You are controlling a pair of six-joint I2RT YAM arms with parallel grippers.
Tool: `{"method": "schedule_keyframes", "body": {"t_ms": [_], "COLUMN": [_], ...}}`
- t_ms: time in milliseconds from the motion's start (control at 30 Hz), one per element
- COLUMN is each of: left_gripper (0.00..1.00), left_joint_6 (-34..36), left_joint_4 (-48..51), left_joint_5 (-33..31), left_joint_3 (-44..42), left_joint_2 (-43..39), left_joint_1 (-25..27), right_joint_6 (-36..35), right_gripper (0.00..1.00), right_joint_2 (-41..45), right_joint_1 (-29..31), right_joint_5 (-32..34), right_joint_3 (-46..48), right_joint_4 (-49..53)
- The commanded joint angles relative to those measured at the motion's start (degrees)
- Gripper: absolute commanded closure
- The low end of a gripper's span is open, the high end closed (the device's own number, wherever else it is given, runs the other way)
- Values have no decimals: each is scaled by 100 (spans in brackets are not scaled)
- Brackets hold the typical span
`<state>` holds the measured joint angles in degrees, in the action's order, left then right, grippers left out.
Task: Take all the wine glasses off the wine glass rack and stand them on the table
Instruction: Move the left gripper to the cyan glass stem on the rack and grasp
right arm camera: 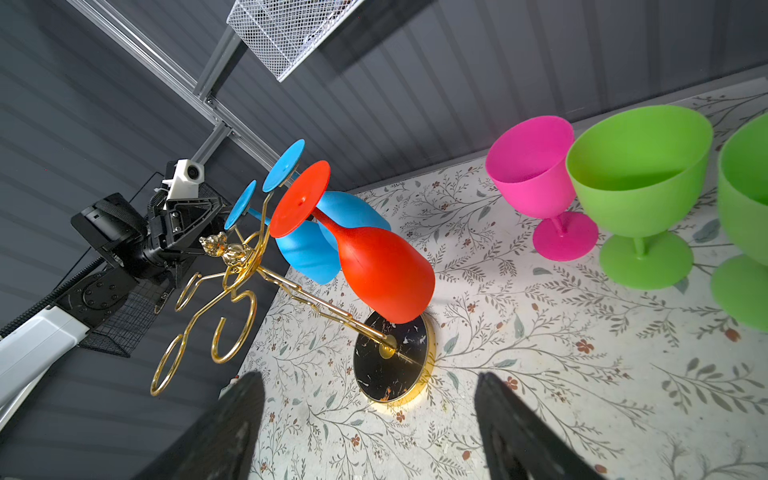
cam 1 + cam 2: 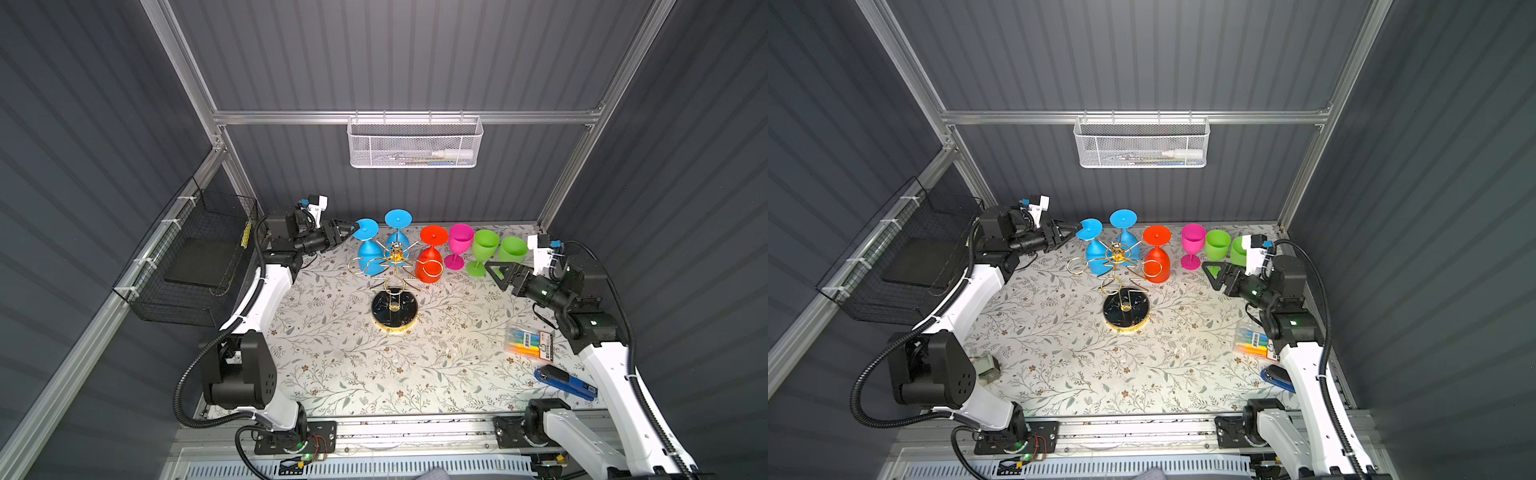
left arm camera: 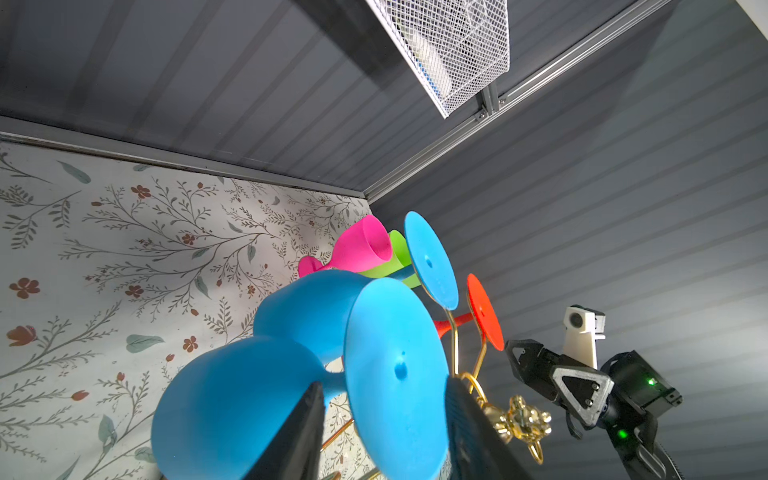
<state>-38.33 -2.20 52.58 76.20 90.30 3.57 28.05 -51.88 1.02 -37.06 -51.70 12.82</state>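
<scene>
Bright even overhead light, soft shadows.

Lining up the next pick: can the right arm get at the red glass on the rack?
Probably yes. The right gripper is open and faces the red glass across bare table; the pink glass stands near that path, so approach carefully.

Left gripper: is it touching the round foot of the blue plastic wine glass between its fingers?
Cannot tell. Left wrist view: the left gripper straddles the blue plastic wine glass's foot; one finger stands clear, the other overlaps its rim.
</scene>
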Motion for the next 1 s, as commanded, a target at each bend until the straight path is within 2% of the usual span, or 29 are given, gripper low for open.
{"method": "schedule_keyframes", "body": {"t_ms": [0,533,967], "left_gripper": [56,77,88], "left_joint_6": [63,282,300], "left_joint_4": [77,412,571], "left_joint_5": [134,110,91], "left_joint_3": [219,364,430], "left_joint_2": [57,88,17], "left_joint_1": [63,117,117], "right_joint_6": [-29,-28,-11], "right_gripper": [18,17,17], "right_joint_2": [87,55,64], "right_joint_1": [40,100,129], "right_joint_5": [66,105,143], "right_joint_3": [29,57,116], "right_joint_4": [-80,-78,-65]}}
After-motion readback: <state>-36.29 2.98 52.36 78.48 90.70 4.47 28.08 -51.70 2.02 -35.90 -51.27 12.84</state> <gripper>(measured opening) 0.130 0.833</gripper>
